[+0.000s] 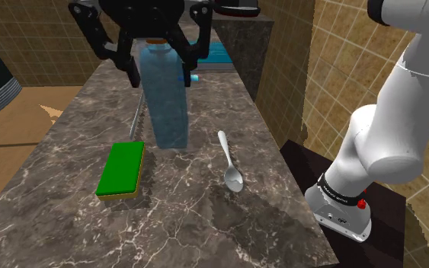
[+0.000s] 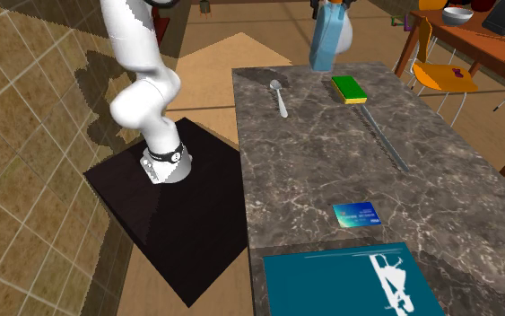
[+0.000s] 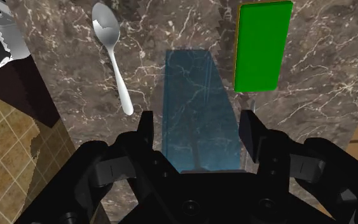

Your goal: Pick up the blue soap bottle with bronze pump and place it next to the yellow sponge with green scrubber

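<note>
The tool (image 1: 159, 70) is closed on the blue soap bottle (image 1: 165, 99). Its two black fingers (image 3: 147, 130) press against opposite sides of the bottle's upper part. The bottle hangs base-down, clear of the dark marble surface (image 1: 190, 221).

The bottle body is translucent blue and the marble veining shows through it (image 3: 193, 108). Whether it holds anything cannot be told.

Position of the bottle: above the middle of the surface's width, between the sponge (image 1: 121, 169) and the spoon (image 1: 230, 164), closer to the sponge.

- The sponge lies flat, green face up over a yellow layer, near the long edge away from the stand (image 1: 392, 228).
- The spoon is metal and lies bowl-up near the long edge on the stand side.
- A thin serrated strip (image 2: 385, 139) lies along the surface on the sponge's side, running toward the opposite short edge.
- A small blue card (image 2: 356, 215) lies flat near the middle of the surface's width, toward that short edge.
- A teal mat (image 2: 331, 287) with a white marking on it covers that end.

The white arm (image 1: 380, 137) rises from the stand beside the long edge.
</note>
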You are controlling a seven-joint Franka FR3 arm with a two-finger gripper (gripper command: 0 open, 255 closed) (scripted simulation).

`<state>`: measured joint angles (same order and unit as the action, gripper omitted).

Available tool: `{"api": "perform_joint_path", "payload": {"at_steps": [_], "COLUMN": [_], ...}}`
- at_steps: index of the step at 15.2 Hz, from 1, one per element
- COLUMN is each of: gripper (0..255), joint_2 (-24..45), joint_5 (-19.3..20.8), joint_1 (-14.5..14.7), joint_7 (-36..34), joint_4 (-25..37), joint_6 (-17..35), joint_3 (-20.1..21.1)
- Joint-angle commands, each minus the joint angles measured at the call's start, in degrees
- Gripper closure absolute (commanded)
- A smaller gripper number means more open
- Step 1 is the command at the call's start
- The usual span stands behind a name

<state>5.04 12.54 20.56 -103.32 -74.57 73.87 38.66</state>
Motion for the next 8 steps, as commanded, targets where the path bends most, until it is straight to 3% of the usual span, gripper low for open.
{"api": "perform_joint_path", "payload": {"at_steps": [1, 4, 8], "gripper": [255, 255, 255], "joint_2": [3.1, 8.2, 5.5], "joint_5": [1.9, 5.3, 3.1], "joint_1": [3.0, 7.9, 5.9], "joint_7": [-4.1, -8.9, -8.6], "joint_4": [3.5, 9.3, 2.7], "joint_6": [-1.8, -4.5, 0.0], "joint_3": [1.9, 3.6, 3.3]}}
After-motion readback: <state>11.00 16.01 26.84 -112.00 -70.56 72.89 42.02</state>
